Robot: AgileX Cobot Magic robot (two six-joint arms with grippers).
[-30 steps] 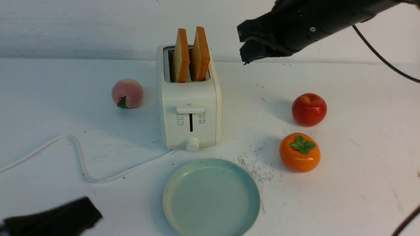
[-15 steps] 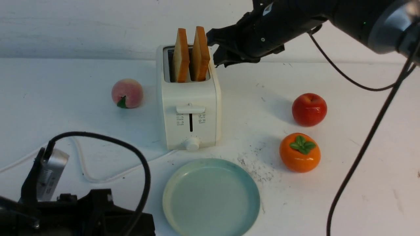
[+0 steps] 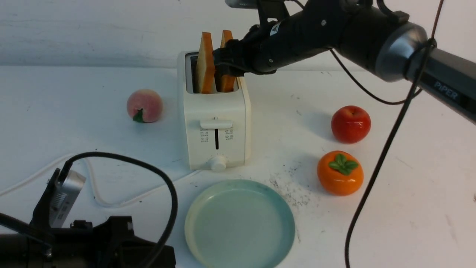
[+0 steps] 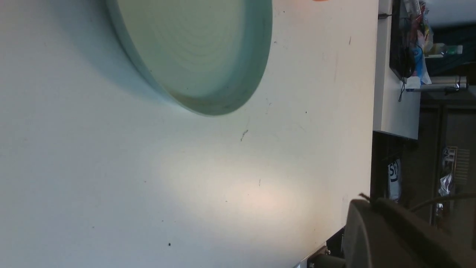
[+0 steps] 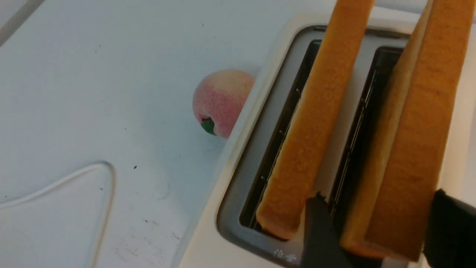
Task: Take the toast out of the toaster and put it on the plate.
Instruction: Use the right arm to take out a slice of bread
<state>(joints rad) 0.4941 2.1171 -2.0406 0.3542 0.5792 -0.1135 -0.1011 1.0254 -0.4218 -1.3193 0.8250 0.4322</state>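
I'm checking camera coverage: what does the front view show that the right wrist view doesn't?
Only the front view: the plate, apple, persimmon and the lever. Only the right wrist view: inside the slots, and the right hand open astride the right toast slice. Both: the toaster, left slice, right slice, peach, white cord.

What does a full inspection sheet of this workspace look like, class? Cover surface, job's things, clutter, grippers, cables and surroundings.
Surface: white table, dark scuffs beside the plate.
Job's things: toaster holds two upright toast slices; plate in front, nothing on it.
Clutter: peach, red apple, persimmon.
Grippers: right gripper open, fingers straddling the right-hand slice; left gripper shut, low beside the plate.
Cables: white cord on the table; black cables at both arms.
Surroundings: white wall behind; cluttered desk past the table edge.
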